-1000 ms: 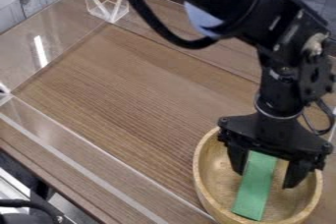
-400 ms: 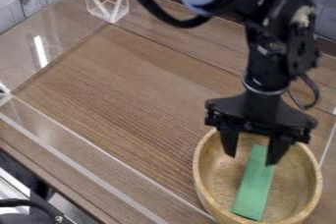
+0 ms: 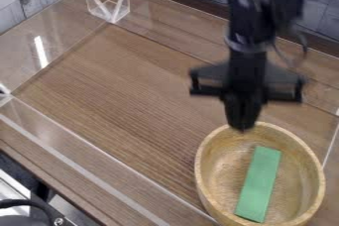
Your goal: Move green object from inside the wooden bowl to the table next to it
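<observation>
Brown wood-grain table (image 3: 119, 81), edged by low clear acrylic walls (image 3: 54, 136), is shown carrying the wooden bowl (image 3: 212, 166) near its front right corner. Inside the wooden bowl the green object (image 3: 260, 182) is seen lying flat, untouched. Just above the bowl's far rim, the gripper (image 3: 245, 121) is held pointing downward, its fingers pressed together on nothing.

The flat green object (image 3: 261, 183) lies in the tan wooden bowl (image 3: 212, 152) on the brown table (image 3: 119, 81).
</observation>
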Controlling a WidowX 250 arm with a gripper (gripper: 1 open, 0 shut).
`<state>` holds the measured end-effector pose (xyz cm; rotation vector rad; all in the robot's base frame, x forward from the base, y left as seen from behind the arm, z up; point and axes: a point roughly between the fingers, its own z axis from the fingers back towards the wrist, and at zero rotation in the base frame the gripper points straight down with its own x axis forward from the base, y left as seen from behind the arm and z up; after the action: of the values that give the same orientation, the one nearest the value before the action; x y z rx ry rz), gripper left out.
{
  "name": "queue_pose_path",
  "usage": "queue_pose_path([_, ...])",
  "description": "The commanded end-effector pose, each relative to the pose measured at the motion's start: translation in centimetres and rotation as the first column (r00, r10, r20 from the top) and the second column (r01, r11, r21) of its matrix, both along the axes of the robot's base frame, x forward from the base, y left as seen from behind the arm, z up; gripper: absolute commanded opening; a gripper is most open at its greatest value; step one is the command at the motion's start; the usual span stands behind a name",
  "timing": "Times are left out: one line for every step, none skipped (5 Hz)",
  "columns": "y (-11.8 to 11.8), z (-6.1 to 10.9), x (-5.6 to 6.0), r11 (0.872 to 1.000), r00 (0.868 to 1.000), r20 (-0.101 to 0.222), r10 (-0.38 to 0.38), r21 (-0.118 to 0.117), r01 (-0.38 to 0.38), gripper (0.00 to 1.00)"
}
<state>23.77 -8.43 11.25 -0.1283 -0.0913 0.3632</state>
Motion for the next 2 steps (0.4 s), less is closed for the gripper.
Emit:
queue_pose_path([1.3,5.5,1.6,0.997,0.997,0.063,0.051,-0.059,-0.047,0.00])
queue_pose_path([1.6,8.3,2.4,0.992,0.992,0.075,0.104,-0.077,-0.098,0.00])
